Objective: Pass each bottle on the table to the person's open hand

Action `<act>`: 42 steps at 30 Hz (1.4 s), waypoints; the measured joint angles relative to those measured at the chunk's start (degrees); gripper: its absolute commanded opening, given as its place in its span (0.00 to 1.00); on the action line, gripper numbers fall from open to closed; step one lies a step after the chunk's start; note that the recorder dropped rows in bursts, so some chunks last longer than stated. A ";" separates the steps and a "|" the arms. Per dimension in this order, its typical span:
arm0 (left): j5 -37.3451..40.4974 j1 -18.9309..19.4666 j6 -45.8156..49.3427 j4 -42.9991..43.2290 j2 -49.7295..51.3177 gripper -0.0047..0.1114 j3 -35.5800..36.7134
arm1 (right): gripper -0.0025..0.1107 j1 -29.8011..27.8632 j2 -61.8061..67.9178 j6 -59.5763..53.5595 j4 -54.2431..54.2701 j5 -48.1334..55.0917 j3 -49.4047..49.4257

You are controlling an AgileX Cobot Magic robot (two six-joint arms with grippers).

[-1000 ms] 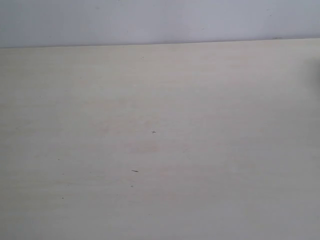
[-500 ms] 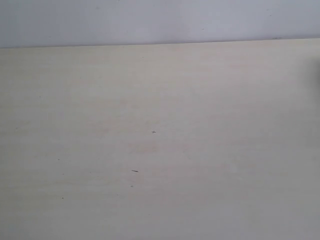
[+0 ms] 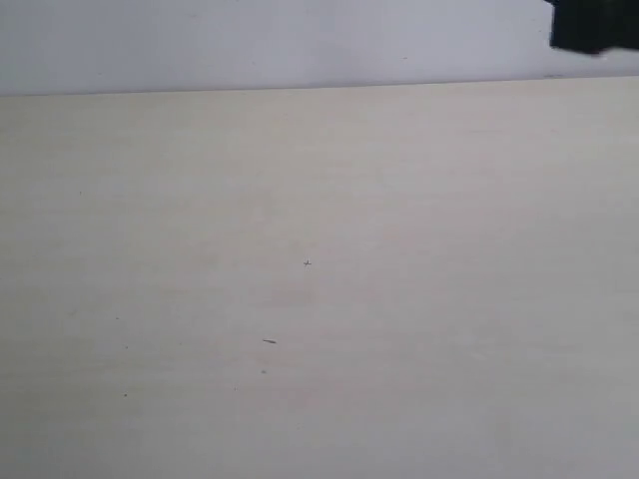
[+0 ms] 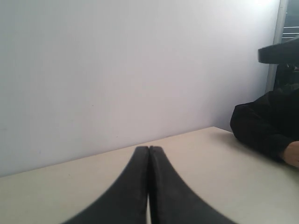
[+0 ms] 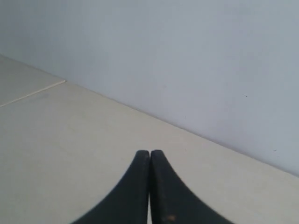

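Observation:
No bottle shows in any view. The pale beige table (image 3: 329,190) lies bare apart from a few tiny dark specks. My left gripper (image 4: 148,148) is shut with nothing between its fingers, well above the table (image 4: 215,163). My right gripper (image 5: 149,152) is shut too, empty, over the table (image 5: 65,135). In the left wrist view a person's black sleeve (image 4: 261,123) rests on the table's far side. A bit of bare skin (image 4: 294,154) shows at the frame's edge. Whether the hand is open I cannot tell.
A black shape (image 3: 594,25) juts into the top right corner of the exterior view; what it is I cannot tell. Another dark object (image 4: 279,49) hangs above the sleeve. A plain white wall (image 3: 250,40) stands behind the table's far edge.
A black shape has entered the top right corner of the exterior view. The faint dark smudge at the right edge is gone. The table itself looks the same.

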 measured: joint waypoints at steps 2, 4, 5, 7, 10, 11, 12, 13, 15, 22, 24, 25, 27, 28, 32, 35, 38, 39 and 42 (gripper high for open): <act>0.00 0.00 0.00 0.00 0.00 0.04 0.00 | 0.02 0.00 -7.43 -0.86 1.73 -0.47 6.40; 0.00 0.00 0.00 0.00 0.00 0.04 0.00 | 0.02 0.00 -12.21 0.33 2.04 -0.70 9.51; 0.00 0.00 0.00 0.00 0.00 0.04 0.00 | 0.02 0.00 -14.37 1.20 2.15 -0.70 10.94; 0.00 0.00 0.00 0.00 0.00 0.04 0.00 | 0.02 0.00 -17.62 2.67 2.15 -0.74 12.88; 0.00 0.00 0.00 0.00 0.00 0.04 0.00 | 0.02 0.00 -22.58 3.79 2.38 -0.74 14.21; 0.00 0.00 0.00 0.00 0.00 0.04 0.00 | 0.02 0.00 -24.41 3.91 2.38 -0.84 14.21; 0.00 0.00 0.00 0.00 0.00 0.04 0.00 | 0.02 0.00 -25.14 4.01 2.38 -0.83 14.21; 0.00 0.00 0.00 0.00 0.00 0.04 0.00 | 0.02 0.00 -25.66 4.00 2.38 -0.83 14.21; 0.00 0.00 0.00 0.00 0.00 0.04 0.00 | 0.02 0.00 -26.50 4.00 2.38 -0.83 14.21; 0.00 0.00 0.00 0.00 0.00 0.04 0.00 | 0.02 0.00 -26.92 4.12 2.38 -0.83 14.25; 0.00 0.00 0.00 0.00 0.00 0.04 0.00 | 0.02 0.00 -26.92 4.12 2.38 -0.83 14.25; 0.00 0.00 0.00 0.00 0.00 0.04 0.00 | 0.02 0.00 -26.92 4.12 2.38 -0.83 14.25; 0.00 0.00 0.00 0.00 0.00 0.04 0.00 | 0.02 0.00 -26.92 4.12 2.38 -0.83 14.25; 0.00 0.00 0.00 0.00 0.00 0.04 0.00 | 0.02 0.00 -26.92 4.12 2.38 -0.83 14.25; 0.00 0.00 0.00 0.00 0.00 0.04 0.00 | 0.02 0.00 -26.92 4.12 2.38 -0.83 14.25; 0.00 0.00 0.00 0.00 0.00 0.04 0.00 | 0.02 -0.09 -27.46 4.12 1.91 -0.94 14.25; 0.00 0.00 0.00 0.00 0.00 0.04 0.00 | 0.02 -2.00 -30.04 4.58 -3.52 1.14 14.86; 0.00 0.00 0.00 0.00 0.00 0.04 0.00 | 0.02 -3.25 -31.76 5.08 -5.92 2.39 15.70; 0.00 0.00 0.00 0.00 0.00 0.04 0.00 | 0.02 -6.64 -36.47 8.70 -11.01 3.43 18.67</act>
